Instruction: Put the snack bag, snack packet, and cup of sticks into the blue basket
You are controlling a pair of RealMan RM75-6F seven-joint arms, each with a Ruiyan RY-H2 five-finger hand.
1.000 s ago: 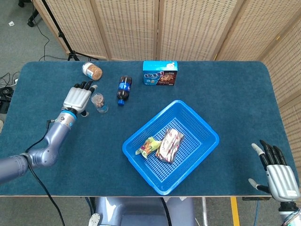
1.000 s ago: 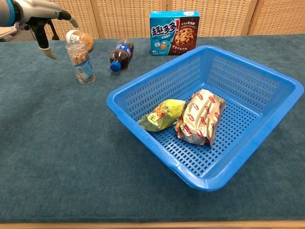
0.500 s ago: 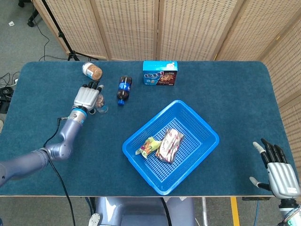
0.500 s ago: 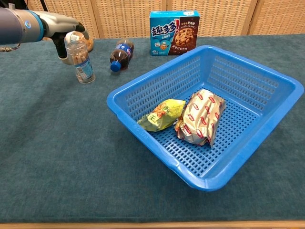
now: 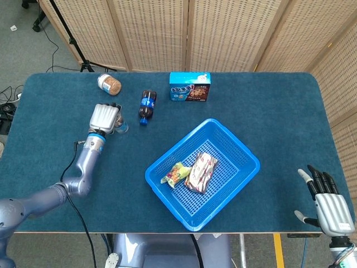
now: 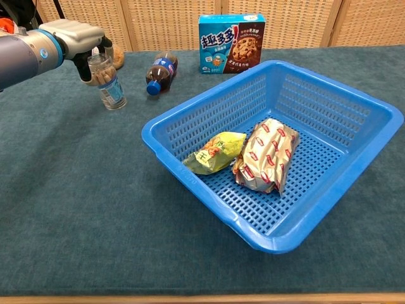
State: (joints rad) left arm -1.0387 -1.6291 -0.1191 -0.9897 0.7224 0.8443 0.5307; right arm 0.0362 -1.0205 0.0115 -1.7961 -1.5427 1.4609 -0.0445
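Standing upright, the cup of sticks (image 6: 108, 82) sits between the left hand's (image 6: 74, 35) fingers (image 6: 83, 68), which curl around its top.

left hand (image 6: 76, 35) over cup of sticks (image 6: 107, 82), tilted

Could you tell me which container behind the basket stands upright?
The cup of sticks by the left hand; the cola bottle and jar lie sideways.
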